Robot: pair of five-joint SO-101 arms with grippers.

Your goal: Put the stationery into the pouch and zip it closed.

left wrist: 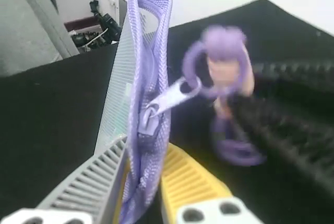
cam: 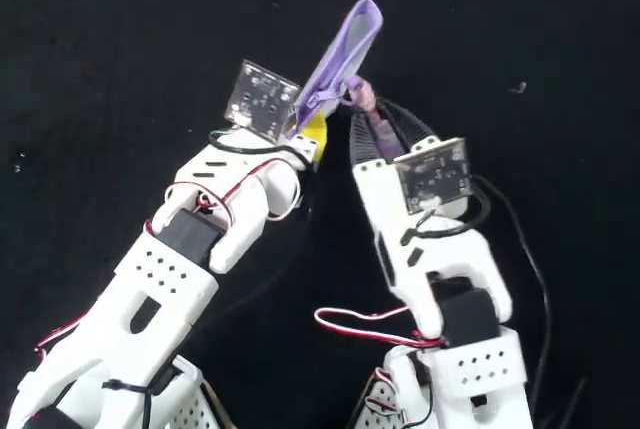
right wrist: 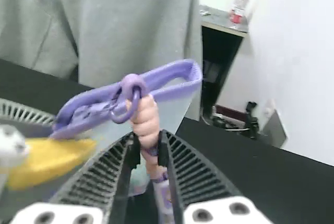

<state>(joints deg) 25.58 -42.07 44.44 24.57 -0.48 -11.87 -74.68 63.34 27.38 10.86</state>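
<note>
Purple pouch [cam: 345, 54] stands lifted near the far edge of the tabletop [cam: 100, 69], left tool [cam: 305, 129] clamped on its end as anchor; right tool [right wrist: 147, 136] pinches the zipper charm [right wrist: 143, 112], apparently for pulling.

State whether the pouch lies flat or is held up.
Held up: the left gripper clamps the pouch at one end; it stands clear of the table.
</note>
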